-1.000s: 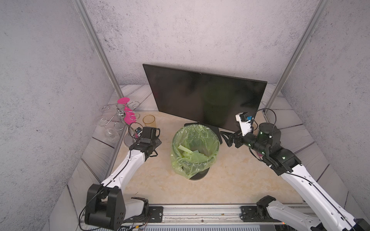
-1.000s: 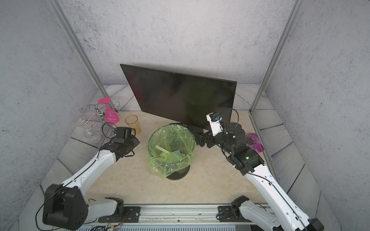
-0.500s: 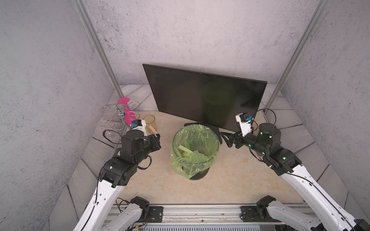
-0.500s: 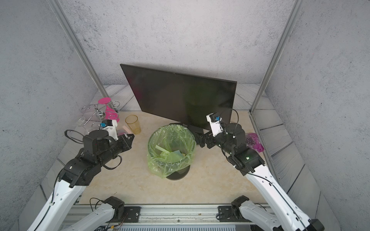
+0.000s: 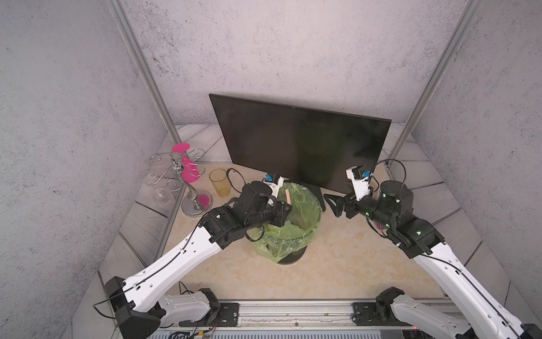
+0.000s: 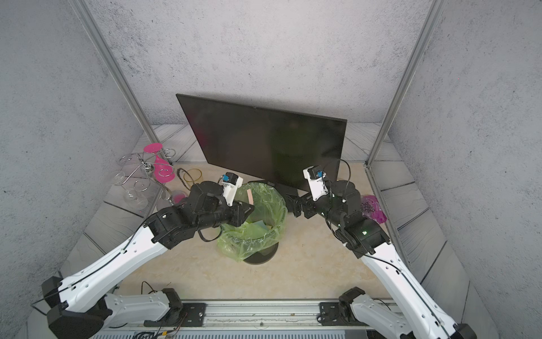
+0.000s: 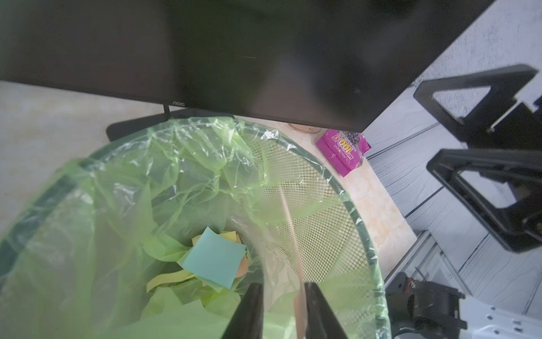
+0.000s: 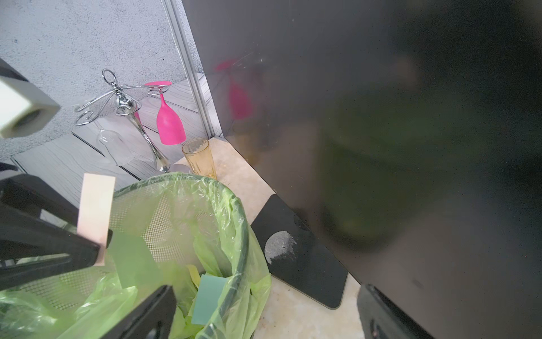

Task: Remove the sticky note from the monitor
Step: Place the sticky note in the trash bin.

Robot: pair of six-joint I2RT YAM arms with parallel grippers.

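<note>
Left wrist view: the left gripper (image 7: 283,286), jaws slightly parted, hangs over the lined bin (image 7: 347,199), apparently to shed the pink sticky note (image 7: 289,229) clinging to one finger, clear of the monitor (image 7: 205,58); the right gripper (image 7: 422,126) stands wide open.

The monitor (image 5: 299,141) has a glossy black screen that reflects its surroundings. Under the left jaws, a thin, shiny, crinkled green plastic bag (image 7: 190,164) lines a dark wire-mesh bin (image 7: 308,205) that holds matt paper slips (image 7: 214,261). A pale pink note (image 8: 95,205) of matt paper clings to the tip of the left jaws, which are matt black plastic. The desk (image 5: 337,264) looks like smooth stone. Beyond the left jaws are a mirror-bright metal rack (image 8: 123,102), an opaque pink goblet (image 8: 170,123) and a clear amber tumbler (image 8: 201,158).
</note>
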